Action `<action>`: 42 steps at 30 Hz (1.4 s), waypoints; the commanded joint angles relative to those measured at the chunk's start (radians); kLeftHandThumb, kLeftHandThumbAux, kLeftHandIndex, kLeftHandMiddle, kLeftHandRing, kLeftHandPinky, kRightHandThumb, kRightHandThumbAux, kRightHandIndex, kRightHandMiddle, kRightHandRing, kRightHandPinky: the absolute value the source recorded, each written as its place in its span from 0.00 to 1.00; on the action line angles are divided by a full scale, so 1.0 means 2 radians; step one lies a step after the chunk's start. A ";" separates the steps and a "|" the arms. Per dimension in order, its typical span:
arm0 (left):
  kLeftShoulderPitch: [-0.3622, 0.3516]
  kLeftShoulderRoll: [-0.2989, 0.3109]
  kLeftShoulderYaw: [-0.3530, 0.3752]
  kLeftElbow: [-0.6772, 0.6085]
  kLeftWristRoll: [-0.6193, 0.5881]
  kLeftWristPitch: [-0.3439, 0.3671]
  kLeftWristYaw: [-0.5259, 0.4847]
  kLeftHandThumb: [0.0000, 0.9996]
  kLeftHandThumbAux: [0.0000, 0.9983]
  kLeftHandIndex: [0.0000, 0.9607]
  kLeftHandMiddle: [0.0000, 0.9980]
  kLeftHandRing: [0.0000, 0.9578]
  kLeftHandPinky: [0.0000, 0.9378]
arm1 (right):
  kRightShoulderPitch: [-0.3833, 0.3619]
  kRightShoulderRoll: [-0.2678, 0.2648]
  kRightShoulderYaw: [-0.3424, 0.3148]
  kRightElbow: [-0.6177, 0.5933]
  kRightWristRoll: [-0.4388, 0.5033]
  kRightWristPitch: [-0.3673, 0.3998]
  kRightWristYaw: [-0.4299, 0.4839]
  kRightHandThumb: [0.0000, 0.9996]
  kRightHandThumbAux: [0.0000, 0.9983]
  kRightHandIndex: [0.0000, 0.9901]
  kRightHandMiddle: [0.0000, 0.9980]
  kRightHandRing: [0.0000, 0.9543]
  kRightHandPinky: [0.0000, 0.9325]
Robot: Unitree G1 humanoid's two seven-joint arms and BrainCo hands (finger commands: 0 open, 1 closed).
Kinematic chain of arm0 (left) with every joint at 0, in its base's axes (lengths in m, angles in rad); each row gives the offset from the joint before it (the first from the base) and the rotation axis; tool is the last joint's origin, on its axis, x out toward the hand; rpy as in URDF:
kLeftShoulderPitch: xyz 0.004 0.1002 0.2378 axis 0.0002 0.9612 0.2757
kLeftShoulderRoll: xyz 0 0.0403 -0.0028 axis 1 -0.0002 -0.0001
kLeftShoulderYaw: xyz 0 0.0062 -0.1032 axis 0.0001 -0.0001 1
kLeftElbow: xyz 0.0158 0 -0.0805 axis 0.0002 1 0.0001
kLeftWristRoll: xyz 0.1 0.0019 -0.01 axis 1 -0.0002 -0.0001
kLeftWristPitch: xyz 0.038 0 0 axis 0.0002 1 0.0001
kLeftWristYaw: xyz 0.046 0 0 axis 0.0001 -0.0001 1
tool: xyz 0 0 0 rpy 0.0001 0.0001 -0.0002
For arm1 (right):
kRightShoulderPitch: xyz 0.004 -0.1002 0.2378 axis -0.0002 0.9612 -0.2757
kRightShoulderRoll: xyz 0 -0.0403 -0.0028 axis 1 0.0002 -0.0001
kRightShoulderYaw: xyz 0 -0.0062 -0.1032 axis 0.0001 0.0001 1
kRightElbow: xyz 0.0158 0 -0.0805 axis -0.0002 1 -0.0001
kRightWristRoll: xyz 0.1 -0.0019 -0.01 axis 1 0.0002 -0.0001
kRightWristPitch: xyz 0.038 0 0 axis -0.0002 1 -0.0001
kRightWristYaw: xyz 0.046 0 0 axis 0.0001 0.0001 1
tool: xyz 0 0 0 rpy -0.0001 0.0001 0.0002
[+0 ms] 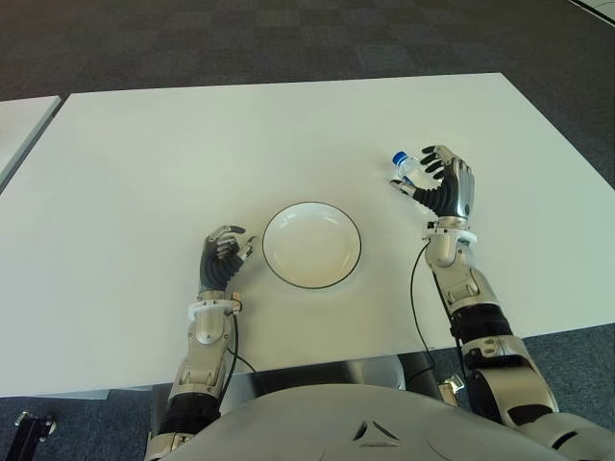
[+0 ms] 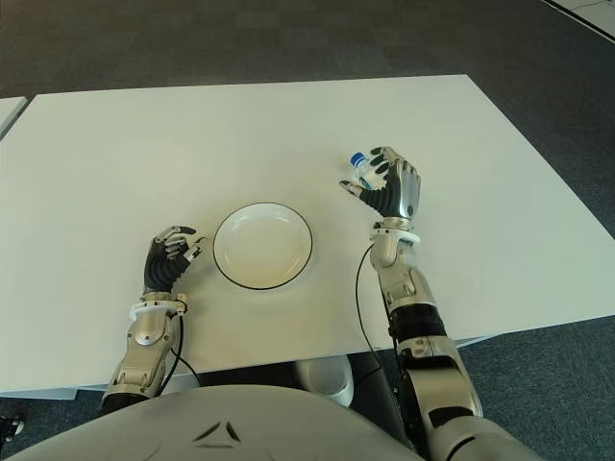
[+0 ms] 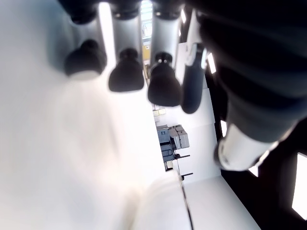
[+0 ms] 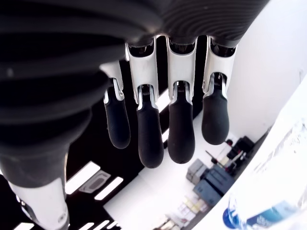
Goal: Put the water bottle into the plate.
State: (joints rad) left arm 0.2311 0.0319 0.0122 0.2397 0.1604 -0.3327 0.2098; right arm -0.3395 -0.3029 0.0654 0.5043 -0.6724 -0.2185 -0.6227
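The water bottle, clear with a blue cap, shows on the white table to the right of the plate. My right hand is just to the right of it, fingers and thumb spread on either side of it. The right wrist view shows the fingers stretched out and the bottle apart from them, not grasped. The white plate with a dark rim lies near the table's front edge and holds nothing. My left hand shows just left of the plate, loosely curled and holding nothing.
A second white table edge shows at the far left. Dark carpet lies beyond the table's far edge. A black cable runs along my right forearm over the table's front edge.
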 commanded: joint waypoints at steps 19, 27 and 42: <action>0.015 -0.005 -0.006 -0.021 0.006 0.043 -0.001 0.71 0.72 0.45 0.78 0.83 0.85 | -0.174 -0.012 0.065 0.228 -0.026 0.177 -0.007 0.57 0.15 0.00 0.00 0.00 0.00; 0.017 -0.006 -0.007 -0.025 0.007 0.046 0.000 0.71 0.72 0.45 0.78 0.82 0.85 | -0.204 -0.015 0.076 0.323 0.000 0.155 0.037 0.55 0.13 0.00 0.00 0.00 0.00; 0.020 -0.007 -0.006 -0.023 0.008 0.036 0.006 0.71 0.72 0.45 0.77 0.81 0.84 | -0.225 -0.013 0.107 0.405 0.014 0.147 0.085 0.56 0.16 0.00 0.00 0.00 0.00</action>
State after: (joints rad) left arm 0.2555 0.0243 -0.0026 0.1718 0.1679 -0.2733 0.2103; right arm -0.7768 -0.3362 0.2624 1.2899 -0.6589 0.0763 -0.4826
